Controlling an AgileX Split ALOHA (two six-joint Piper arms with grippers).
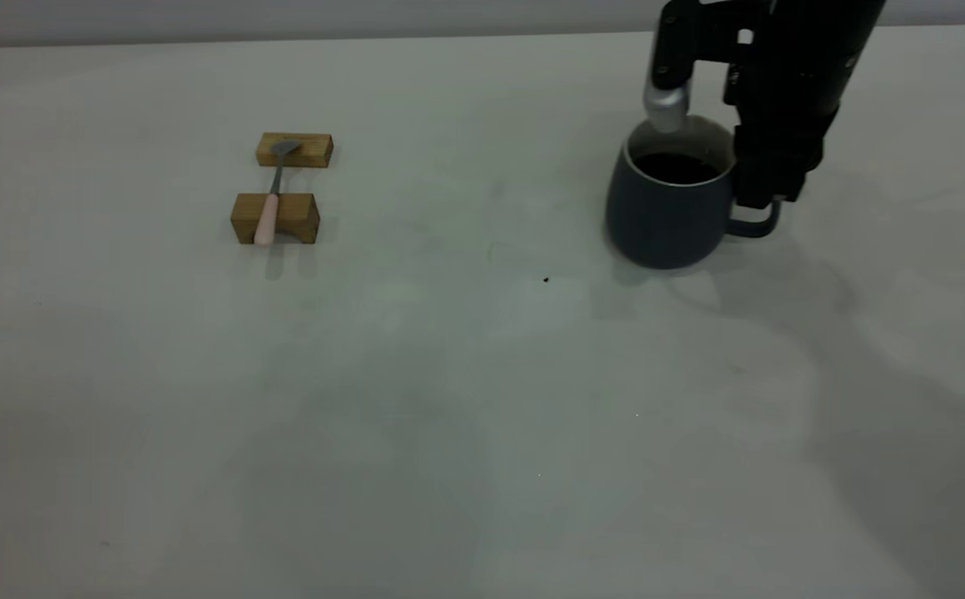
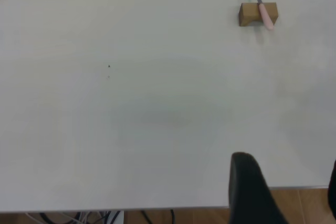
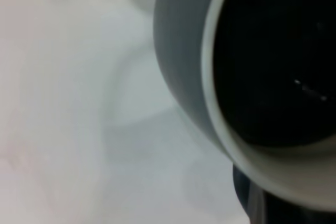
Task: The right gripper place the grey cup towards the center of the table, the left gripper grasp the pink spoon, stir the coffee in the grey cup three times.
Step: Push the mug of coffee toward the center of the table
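Pale grey table point(image 1: 416, 399) fills the scene. One grey cup point(image 1: 667, 215) w/ dark coffee point(image 1: 675, 167) stands upright at far right, handle pointing right. Right gripper point(image 1: 765, 200) comes down onto that handle; can't tell if it's clamped. One pink spoon point(image 1: 268, 218) lies across 2 wooden blocks point(image 1: 276, 218) at far left. Left gripper point(image 2: 286, 203) hangs off table's edge, fingers parted, holding nothing.
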